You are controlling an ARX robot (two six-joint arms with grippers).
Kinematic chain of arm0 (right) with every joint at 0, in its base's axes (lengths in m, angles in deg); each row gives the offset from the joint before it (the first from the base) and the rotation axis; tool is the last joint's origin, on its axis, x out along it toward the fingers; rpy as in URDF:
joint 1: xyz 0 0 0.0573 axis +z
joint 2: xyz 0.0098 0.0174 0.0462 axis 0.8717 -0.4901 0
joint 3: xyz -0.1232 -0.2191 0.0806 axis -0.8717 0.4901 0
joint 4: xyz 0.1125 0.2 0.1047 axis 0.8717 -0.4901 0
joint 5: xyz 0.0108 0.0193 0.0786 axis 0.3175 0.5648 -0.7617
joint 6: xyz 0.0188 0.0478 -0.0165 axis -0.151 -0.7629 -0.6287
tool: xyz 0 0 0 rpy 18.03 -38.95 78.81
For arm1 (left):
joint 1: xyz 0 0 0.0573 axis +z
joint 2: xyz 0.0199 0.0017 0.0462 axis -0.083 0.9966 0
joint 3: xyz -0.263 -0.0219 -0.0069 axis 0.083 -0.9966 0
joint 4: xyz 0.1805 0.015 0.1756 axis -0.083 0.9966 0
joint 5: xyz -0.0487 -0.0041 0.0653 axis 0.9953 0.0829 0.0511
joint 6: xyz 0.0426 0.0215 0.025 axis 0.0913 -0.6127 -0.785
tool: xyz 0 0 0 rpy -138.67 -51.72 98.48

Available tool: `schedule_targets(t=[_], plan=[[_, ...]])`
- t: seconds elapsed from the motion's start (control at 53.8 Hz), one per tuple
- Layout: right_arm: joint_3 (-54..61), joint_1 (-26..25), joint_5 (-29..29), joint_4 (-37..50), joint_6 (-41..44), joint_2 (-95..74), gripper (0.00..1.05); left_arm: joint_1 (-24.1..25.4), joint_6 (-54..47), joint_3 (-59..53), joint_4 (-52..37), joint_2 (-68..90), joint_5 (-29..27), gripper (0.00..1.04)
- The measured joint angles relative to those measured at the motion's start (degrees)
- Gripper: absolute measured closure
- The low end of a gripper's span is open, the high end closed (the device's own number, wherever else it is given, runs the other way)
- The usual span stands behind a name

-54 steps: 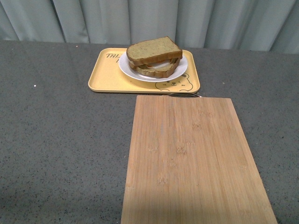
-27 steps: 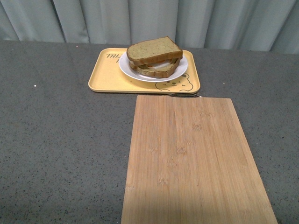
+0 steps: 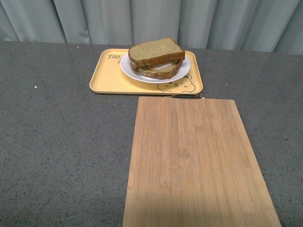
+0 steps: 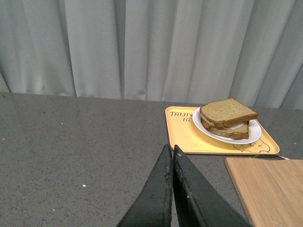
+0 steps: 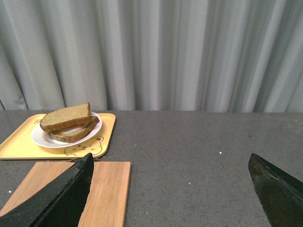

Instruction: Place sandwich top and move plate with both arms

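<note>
The sandwich top (image 3: 155, 50), a plain tan-brown bread slice, lies on top of the lower slice on the white plate (image 3: 183, 71). The plate stands on the yellow tray (image 3: 106, 74) at the back of the table. Neither arm shows in the front view. In the left wrist view the left gripper (image 4: 171, 150) is shut and empty, well short of the sandwich top (image 4: 228, 111) and plate (image 4: 254, 133). In the right wrist view the right gripper (image 5: 170, 163) is open wide and empty, far from the sandwich top (image 5: 65, 117) and plate (image 5: 38, 138).
A bamboo cutting board (image 3: 196, 161) lies in front of the tray, with a thin metal loop (image 3: 187, 96) at its far edge. The table top is dark grey speckled (image 3: 61, 142). A grey curtain (image 3: 151, 21) hangs behind.
</note>
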State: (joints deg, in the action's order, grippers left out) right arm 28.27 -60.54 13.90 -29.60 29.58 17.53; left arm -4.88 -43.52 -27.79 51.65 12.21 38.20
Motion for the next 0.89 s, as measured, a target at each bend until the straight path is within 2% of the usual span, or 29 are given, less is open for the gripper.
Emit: schedule_targets(t=[0.056, 0.167, 0.521, 0.595, 0.688, 0.893], plan=[[0.0, 0.0, 0.0, 0.0, 0.0, 0.0, 0.09, 0.0, 0.0, 0.0, 0.9, -0.8, 0.0, 1.01], [0.0, 0.0, 0.0, 0.0, 0.0, 0.0, 0.09, 0.0, 0.0, 0.0, 10.2, -8.6, 0.0, 1.01], [0.0, 0.0, 0.0, 0.0, 0.0, 0.0, 0.09, 0.0, 0.0, 0.0, 10.8, -10.4, 0.0, 1.00], [0.0, 0.0, 0.0, 0.0, 0.0, 0.0, 0.09, 0.0, 0.0, 0.0, 10.8, -10.4, 0.0, 0.80], [0.0, 0.0, 0.0, 0.0, 0.0, 0.0, 0.09, 0.0, 0.0, 0.0, 10.8, -10.4, 0.0, 0.62], [0.0, 0.0, 0.0, 0.0, 0.0, 0.0, 0.09, 0.0, 0.0, 0.0, 10.8, -10.4, 0.0, 0.30]])
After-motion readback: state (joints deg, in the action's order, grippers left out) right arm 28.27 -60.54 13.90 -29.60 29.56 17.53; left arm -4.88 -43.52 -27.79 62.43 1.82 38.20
